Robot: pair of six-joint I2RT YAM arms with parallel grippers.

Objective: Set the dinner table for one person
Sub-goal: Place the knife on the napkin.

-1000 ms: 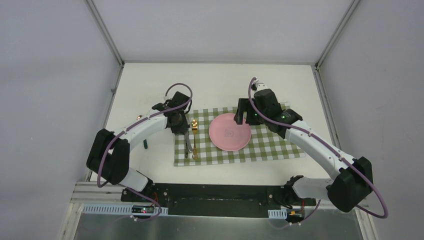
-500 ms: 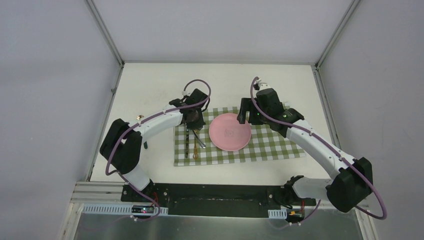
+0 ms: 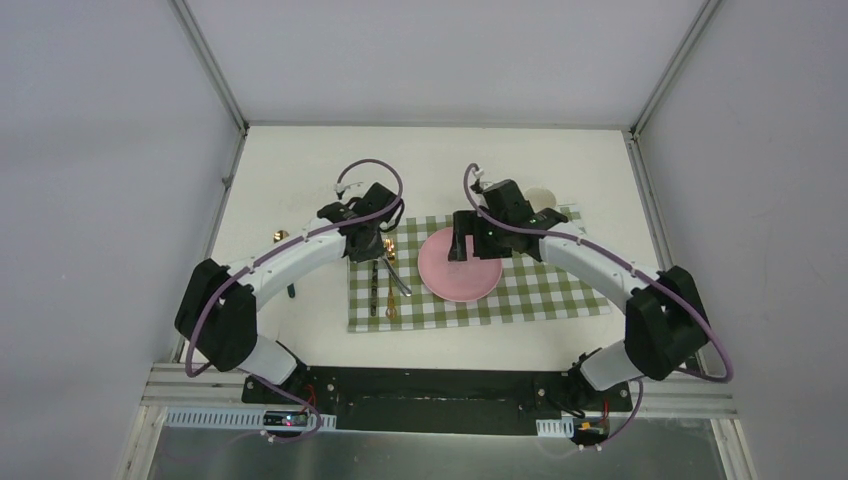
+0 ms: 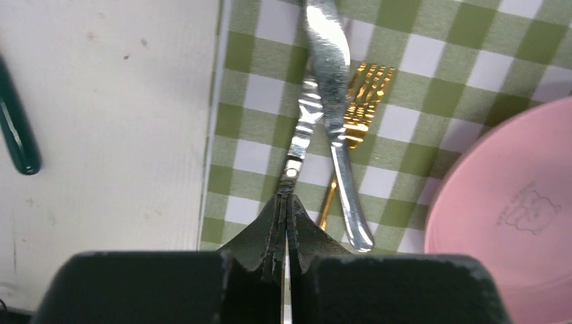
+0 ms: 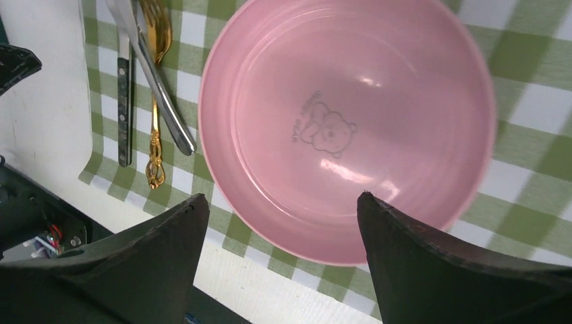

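Pink plate (image 5: 411, 74), bear print (image 5: 332, 133), small lettering unreadable

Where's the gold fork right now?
In the top view the gold fork lies on the checked cloth, left of the pink plate, with a silver utensil crossing over it.

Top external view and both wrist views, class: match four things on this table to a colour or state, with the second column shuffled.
Column one:
1. plate
2. fork
3. checked cloth
4. right end effector

Column two:
A. gold
B. open
C. green and white
D. pink

Pairs: 1-D, 2-A, 3-C, 4-B.
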